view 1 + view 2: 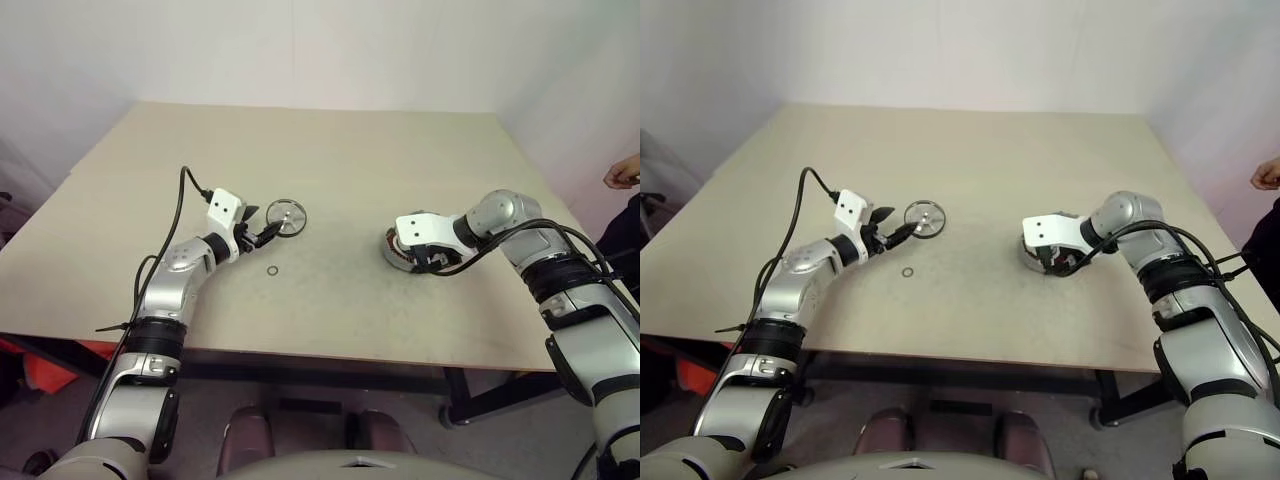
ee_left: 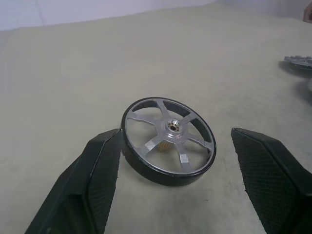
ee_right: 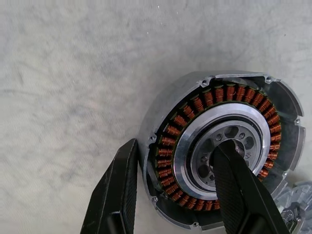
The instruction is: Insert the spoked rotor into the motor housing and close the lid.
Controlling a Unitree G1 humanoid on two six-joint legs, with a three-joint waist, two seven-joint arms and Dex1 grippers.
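Note:
The spoked rotor (image 1: 287, 217), a shiny silver wheel with a small hub, lies flat on the table left of centre. My left gripper (image 1: 262, 232) is open, with one black finger on each side of the rotor (image 2: 168, 146) and a clear gap only on the right side. The motor housing (image 3: 219, 146), round with copper windings around a silver centre, sits right of centre. My right gripper (image 3: 176, 146) points steeply down and is shut on its wall, one finger outside the rim and the other in the centre. A grey notched edge (image 3: 298, 204) beside the housing may be the lid.
A tiny wire ring (image 1: 272, 270) lies on the tan table (image 1: 330, 150) just in front of the rotor. A person's hand (image 1: 624, 174) shows past the table's right edge. The far half of the table is bare.

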